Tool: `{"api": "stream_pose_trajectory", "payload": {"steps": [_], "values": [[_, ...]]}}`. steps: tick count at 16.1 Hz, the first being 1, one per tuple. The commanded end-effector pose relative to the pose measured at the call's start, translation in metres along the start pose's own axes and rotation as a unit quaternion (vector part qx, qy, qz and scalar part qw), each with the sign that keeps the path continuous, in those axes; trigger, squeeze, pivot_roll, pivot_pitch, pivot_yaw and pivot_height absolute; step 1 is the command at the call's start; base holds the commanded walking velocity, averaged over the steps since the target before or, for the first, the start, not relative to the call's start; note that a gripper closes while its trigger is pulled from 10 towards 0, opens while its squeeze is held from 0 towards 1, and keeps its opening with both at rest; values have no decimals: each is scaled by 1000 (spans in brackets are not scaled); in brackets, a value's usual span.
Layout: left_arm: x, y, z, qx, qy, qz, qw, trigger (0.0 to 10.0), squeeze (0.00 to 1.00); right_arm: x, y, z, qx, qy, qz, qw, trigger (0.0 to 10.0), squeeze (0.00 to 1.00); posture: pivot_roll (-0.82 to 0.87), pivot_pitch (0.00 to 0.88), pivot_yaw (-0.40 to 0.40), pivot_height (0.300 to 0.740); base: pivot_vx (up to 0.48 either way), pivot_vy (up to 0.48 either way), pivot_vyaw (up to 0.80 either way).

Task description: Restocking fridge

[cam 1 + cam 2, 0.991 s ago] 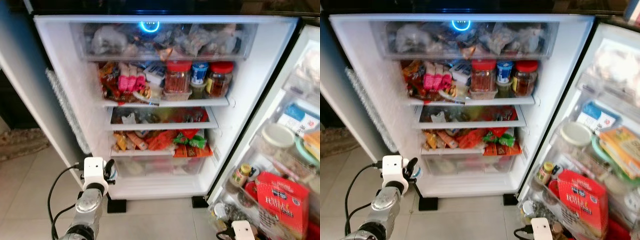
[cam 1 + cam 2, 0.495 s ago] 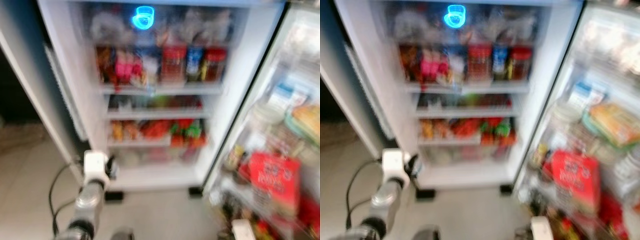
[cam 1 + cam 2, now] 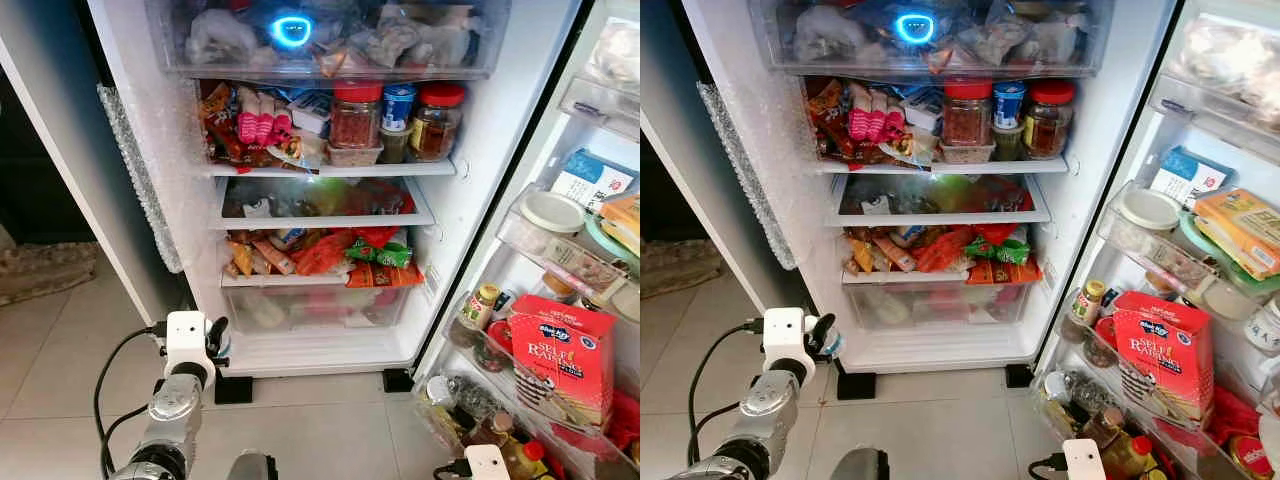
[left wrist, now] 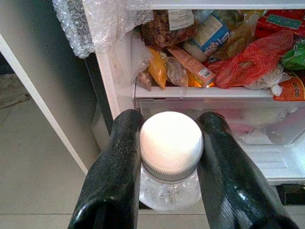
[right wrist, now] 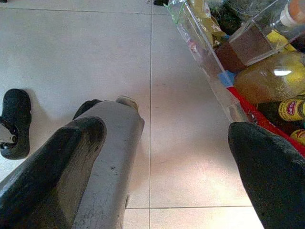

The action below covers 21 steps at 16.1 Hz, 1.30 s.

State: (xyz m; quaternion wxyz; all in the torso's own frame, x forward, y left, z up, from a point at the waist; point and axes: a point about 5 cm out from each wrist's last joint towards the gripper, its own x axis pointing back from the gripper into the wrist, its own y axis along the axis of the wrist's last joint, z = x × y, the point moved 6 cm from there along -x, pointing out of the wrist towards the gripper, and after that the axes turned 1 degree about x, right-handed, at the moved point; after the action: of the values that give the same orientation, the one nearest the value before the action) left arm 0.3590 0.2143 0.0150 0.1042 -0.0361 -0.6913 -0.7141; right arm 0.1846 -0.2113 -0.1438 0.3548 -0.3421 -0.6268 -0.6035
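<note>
White-capped and clear-bodied, the small plastic bottle [image 4: 170,157] sits between the two black fingers [image 4: 114,176] of our left pincer [image 4: 169,164], which is clamped on it just below the cap. In the head views we locate this left pincer [image 3: 214,338] low in front of the open white fridge [image 3: 490,120], near its bottom left corner and just above the beige tiled floor [image 3: 320,430].

Our right pincer [image 5: 162,162] hangs over the tiled floor with its fingers spread wide and nothing between them; a grey metal limb segment [image 5: 107,162] lies beside one finger.

Fridge contents, top to bottom:
- a clear top drawer [image 3: 330,40] packed with bagged goods, a blue ring light [image 3: 291,30] glowing at its front;
- a shelf carrying two red-lidded glass jars [image 3: 355,115], a blue-lidded tub [image 3: 399,105] and pink packets [image 3: 258,125];
- a shallow glass-fronted tray [image 3: 320,200];
- a shelf of red, orange and green snack packets [image 3: 330,258];
- a clear bottom crisper drawer [image 3: 320,308].

Bubble wrap [image 3: 135,170] hangs down the fridge's left edge. The open door [image 3: 560,300] on the right holds a red carton [image 3: 563,355], a small yellow-lidded jar [image 3: 481,308] and bottles in its racks.
</note>
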Motion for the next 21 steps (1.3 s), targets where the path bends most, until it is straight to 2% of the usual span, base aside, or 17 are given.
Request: {"api": "stream_pose_trajectory", "payload": {"steps": [1,12,21], "values": [[-3,8,0,-6,-1,-11,1000,10000,0,0,0,0,-6,0,-2,1000,10000,0,29,0,-45,651,259,0,0],[-7,17,1,-16,-3,-21,1000,10000,0,0,2,0,-8,4,-3,1000,10000,0,42,0,-51,651,280,0,0],[-9,22,-6,-27,-24,-29,999,10000,0,0,2,-2,-3,-7,1,1000,10000,0,51,0,-53,651,311,0,0]]}}
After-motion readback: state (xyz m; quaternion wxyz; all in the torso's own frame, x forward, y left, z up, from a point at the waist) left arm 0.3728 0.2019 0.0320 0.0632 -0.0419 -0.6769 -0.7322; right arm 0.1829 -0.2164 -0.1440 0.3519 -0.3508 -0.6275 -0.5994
